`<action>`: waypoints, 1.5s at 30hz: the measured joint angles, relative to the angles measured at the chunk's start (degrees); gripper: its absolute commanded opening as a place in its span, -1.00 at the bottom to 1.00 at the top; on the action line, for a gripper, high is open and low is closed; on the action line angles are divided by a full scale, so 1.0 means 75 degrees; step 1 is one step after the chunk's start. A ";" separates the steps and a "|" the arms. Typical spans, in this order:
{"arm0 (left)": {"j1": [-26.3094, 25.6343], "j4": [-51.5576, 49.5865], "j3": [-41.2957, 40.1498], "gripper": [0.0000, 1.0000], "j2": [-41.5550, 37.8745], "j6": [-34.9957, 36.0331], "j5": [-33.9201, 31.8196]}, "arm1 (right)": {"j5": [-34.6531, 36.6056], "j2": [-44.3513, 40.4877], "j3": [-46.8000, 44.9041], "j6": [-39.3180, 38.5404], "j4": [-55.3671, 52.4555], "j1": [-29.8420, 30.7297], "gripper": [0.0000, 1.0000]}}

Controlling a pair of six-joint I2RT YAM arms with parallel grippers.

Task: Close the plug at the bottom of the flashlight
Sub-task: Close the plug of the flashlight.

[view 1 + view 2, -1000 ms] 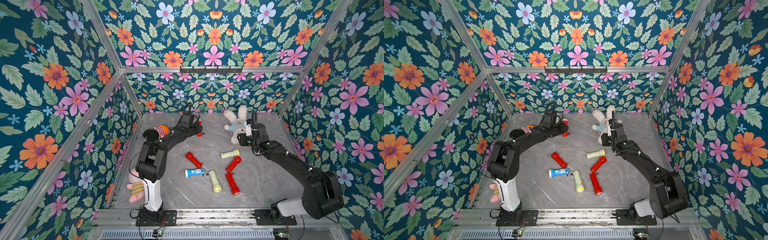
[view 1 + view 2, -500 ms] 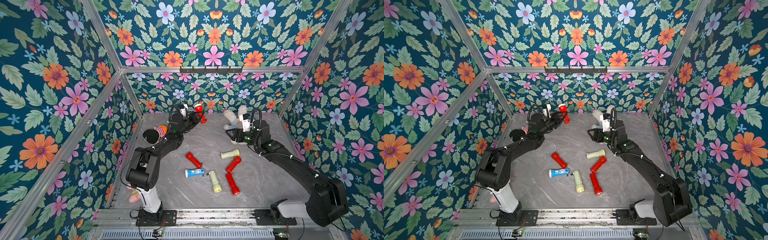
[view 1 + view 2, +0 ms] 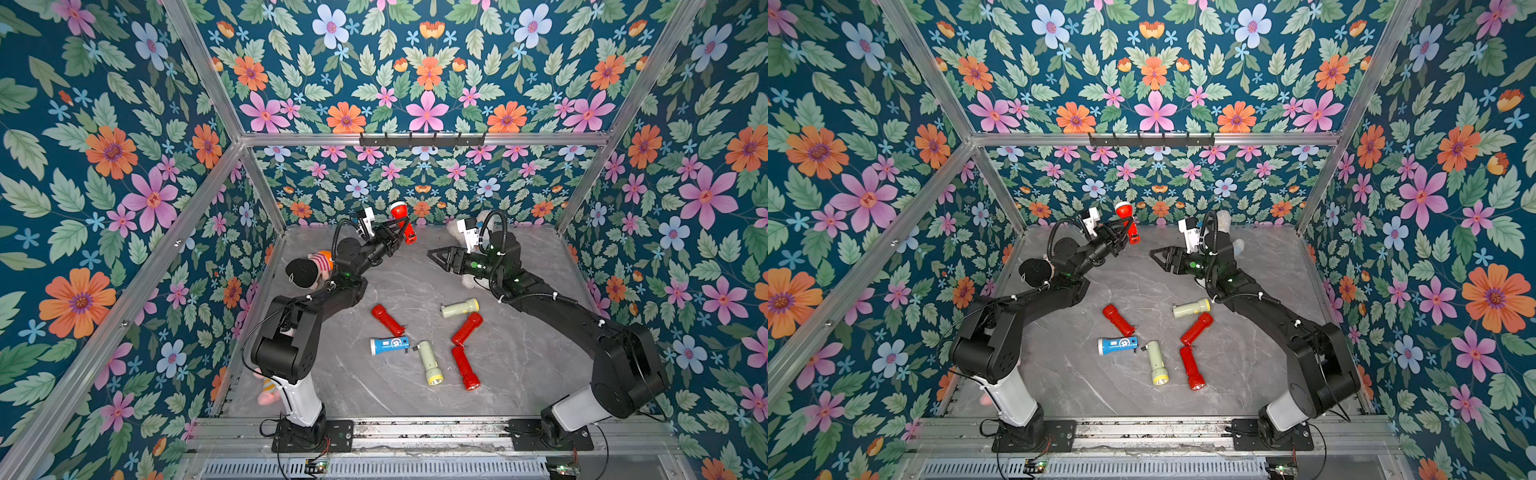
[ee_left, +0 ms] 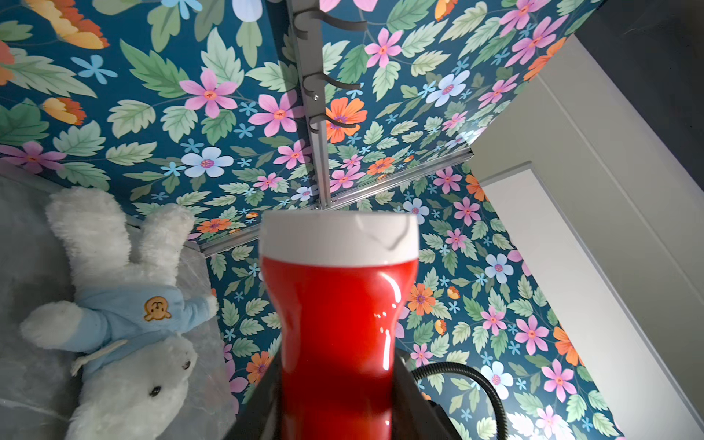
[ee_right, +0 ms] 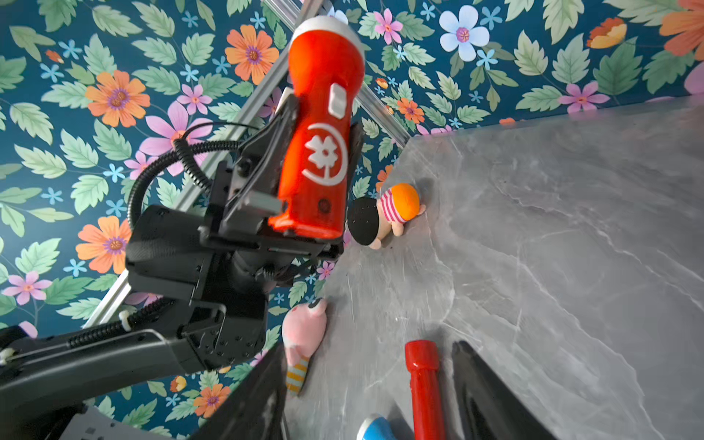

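**Top views.** The left gripper [image 3: 402, 227] is raised over the back of the table [image 3: 519, 374]. It is clamped across the body of the held flashlight [image 3: 399, 210], a red one. The flashlight stands nearly upright in the air, white-rimmed head up and base end down. The other top view shows the same grip [image 3: 1122, 231] and the same flashlight [image 3: 1124, 210]. The right gripper [image 3: 434, 255] is also off the table, near the left one but apart from it. It points toward the left one, jaws spread and nothing between them; same in [image 3: 1156, 254]. Six loose flashlights [image 3: 465, 368] lie mid-table, well apart from both grippers. A doll [image 3: 307, 272] with a black cap lies beside the left arm.

**Left wrist.** The held flashlight [image 4: 339, 316] fills the centre, its lower body pinched between the two dark fingers [image 4: 413, 400]. The base end is out of frame. A white rabbit plush [image 4: 122, 304] in a blue shirt lies on the table by the back wall.

**Right wrist.** The left gripper [image 5: 316, 213] grips the held flashlight [image 5: 320, 152]. A grey plug [image 5: 263, 200] sticks out sideways at the base end, not folded in. The right gripper's own fingers [image 5: 476, 384] stand wide apart and hold nothing. Behind are the doll [image 5: 384, 215] and a pink plush [image 5: 304, 335].
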 measured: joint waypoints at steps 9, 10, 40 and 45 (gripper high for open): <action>-0.0111 0.0012 -0.0099 -0.51 -0.0367 -0.0099 0.0003 | -0.0437 0.0455 0.0635 0.0399 0.0635 0.0189 0.36; -0.0122 0.0012 -0.0099 -0.51 -0.0399 -0.0099 0.0003 | -0.0455 0.0481 0.0697 0.0405 0.0662 0.0221 0.35; -0.0350 -0.0041 -0.0187 -0.48 -0.0752 -0.0090 0.0003 | -0.0723 0.0597 0.0970 0.0358 0.0708 0.0449 0.18; -0.0353 -0.0067 -0.0187 -0.48 -0.0772 0.0015 0.0052 | -0.0740 0.0478 0.0959 0.0332 0.0717 0.0449 0.19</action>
